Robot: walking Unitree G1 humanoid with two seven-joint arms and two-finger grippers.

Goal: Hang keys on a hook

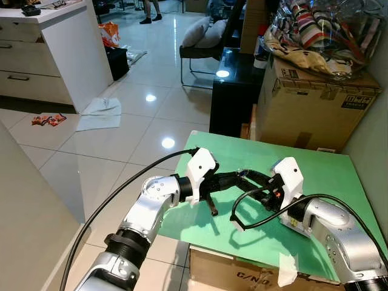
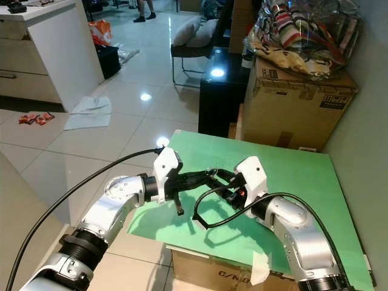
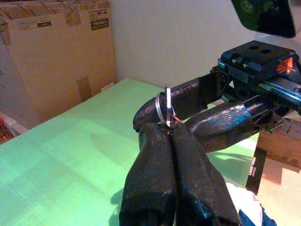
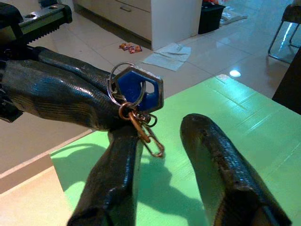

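Observation:
Both grippers meet above the green table [image 1: 315,176]. My left gripper [image 3: 170,128] is shut on the keys [image 3: 165,107], pinching the silver ring at its fingertips. The bunch [image 4: 139,89] has a blue-headed key, a silver ring and a copper clip that hangs down. My right gripper [image 4: 160,129] faces the left one and is open. One of its fingers [image 4: 117,179] sits just under the keys, the other [image 4: 221,165] stands apart to the side. From the head, the keys [image 1: 242,173] are a small dark spot between the two wrists.
A black cable [image 1: 239,215] loops from the right arm over the table's near edge. A cardboard box [image 1: 315,103] topped with a plastic bag stands behind the table, beside a black cabinet [image 1: 233,91]. A white counter [image 1: 60,48] and a cloth [image 1: 100,114] on the tiled floor are to the left.

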